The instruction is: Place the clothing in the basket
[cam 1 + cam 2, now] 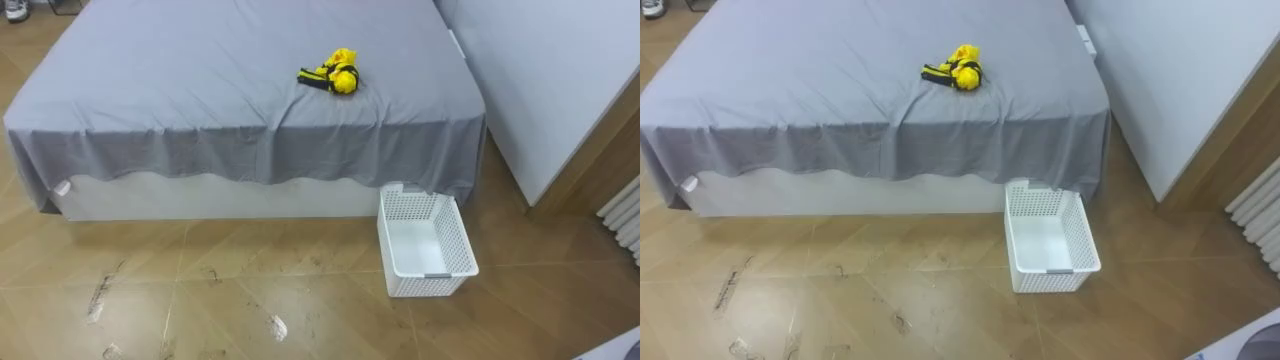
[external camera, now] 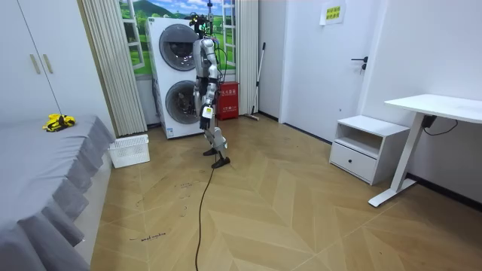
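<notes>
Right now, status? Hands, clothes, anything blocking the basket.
Left hand down at side, well off the bed. Yellow-and-black clothes on the grey bed, untouched. White basket empty on floor at bed corner; path open.

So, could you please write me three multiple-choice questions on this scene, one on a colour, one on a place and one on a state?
1. What colour is the basket? A white; B blue; C brown.
2. Where does the yellow and black clothing lie? A in the basket; B on the grey bed; C on the floor.
3. What does the basket hold? A a towel; B shoes; C nothing.
Answers: 1 A, its perforated walls are white; 2 B, it lies on top of the bed, apart from the basket; 3 C, its bare bottom shows.
</notes>
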### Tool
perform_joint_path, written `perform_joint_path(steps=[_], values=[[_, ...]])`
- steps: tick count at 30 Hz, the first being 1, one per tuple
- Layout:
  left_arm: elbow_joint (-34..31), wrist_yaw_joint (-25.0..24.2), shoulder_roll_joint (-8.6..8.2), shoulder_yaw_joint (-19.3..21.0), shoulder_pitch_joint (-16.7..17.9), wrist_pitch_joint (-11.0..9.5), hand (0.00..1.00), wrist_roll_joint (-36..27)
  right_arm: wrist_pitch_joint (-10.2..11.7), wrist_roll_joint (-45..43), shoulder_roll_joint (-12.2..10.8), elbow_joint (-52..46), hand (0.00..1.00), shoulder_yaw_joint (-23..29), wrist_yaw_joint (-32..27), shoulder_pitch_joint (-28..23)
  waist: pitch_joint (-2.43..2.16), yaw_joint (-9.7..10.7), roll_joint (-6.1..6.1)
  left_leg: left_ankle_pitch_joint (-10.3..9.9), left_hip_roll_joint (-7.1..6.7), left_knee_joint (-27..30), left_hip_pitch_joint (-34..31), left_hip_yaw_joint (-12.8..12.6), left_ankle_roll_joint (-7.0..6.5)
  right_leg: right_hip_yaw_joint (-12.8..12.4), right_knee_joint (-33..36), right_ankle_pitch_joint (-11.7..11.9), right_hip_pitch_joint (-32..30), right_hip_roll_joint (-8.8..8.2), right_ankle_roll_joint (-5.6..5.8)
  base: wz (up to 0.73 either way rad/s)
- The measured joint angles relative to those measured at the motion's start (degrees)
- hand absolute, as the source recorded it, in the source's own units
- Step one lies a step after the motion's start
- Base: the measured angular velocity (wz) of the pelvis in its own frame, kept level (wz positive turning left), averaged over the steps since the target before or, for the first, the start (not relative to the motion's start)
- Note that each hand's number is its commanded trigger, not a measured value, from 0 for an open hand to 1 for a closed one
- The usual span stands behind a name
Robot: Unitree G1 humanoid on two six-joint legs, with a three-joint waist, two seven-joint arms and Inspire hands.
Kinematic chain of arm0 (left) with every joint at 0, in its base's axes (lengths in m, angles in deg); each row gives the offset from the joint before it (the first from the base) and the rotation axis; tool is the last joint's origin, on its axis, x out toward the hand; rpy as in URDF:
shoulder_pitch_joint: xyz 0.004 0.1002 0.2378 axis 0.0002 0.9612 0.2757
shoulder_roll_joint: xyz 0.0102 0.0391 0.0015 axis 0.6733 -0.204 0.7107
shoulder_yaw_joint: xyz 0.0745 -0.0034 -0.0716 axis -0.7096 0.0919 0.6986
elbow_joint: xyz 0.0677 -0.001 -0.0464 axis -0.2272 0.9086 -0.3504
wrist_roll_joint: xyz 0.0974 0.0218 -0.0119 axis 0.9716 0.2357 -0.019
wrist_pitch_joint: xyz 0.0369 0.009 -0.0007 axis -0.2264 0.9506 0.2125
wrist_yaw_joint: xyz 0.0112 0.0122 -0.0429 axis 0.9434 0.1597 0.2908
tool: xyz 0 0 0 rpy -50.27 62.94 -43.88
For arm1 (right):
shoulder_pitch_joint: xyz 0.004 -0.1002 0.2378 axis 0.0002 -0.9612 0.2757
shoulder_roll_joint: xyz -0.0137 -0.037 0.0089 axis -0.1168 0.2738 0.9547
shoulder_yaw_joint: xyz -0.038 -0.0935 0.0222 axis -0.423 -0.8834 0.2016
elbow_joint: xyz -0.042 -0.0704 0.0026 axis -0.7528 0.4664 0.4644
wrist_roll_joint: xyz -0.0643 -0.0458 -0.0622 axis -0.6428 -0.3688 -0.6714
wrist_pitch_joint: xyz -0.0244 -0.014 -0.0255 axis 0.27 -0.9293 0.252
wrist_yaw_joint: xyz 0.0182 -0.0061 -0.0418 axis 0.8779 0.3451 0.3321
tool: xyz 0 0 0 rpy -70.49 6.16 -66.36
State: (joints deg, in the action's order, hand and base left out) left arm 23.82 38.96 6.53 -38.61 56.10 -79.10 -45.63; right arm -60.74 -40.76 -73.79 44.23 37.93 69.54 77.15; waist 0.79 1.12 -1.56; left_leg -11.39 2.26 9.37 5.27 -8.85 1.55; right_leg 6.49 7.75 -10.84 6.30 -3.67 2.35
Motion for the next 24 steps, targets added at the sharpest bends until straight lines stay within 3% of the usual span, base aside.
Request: perform_joint_path(steps=[9, 15, 24], values=[[0.32, -1.42, 0.18, 0.27, 0.09, 0.13, 0.00, 0.01, -0.34, -0.21, -0.03, 0.74, 0.00, 0.10, 0.57, 0.45, -0.12, -0.06, -0.29, 0.00, 0.01, 0.00, 0.15, -0.08, 0.00, -0.02, 0.04, 0.00, 0.08, -0.02, 0.00, 0.00], [0.38, -2.78, 0.22, 1.69, 0.80, 1.40, 0.00, 0.04, -1.39, -0.19, 0.01, 1.30, 0.00, 0.77, 1.11, 0.51, -0.55, -0.03, 0.19, 0.00, 0.01, -0.15, 0.31, -0.31, 0.00, -0.22, 0.05, 0.00, 0.08, 0.00, 0.00, 0.00], [0.38, -3.12, -0.25, 3.68, 0.94, 2.19, 0.00, 0.03, -1.69, -0.06, -0.13, 1.28, 0.00, 1.31, 1.09, 0.40, -0.64, -0.04, 0.20, 0.00, 0.02, -0.18, 0.33, -0.30, 0.00, -0.32, 0.07, 0.00, 0.08, 0.03, 0.00, 0.00]])
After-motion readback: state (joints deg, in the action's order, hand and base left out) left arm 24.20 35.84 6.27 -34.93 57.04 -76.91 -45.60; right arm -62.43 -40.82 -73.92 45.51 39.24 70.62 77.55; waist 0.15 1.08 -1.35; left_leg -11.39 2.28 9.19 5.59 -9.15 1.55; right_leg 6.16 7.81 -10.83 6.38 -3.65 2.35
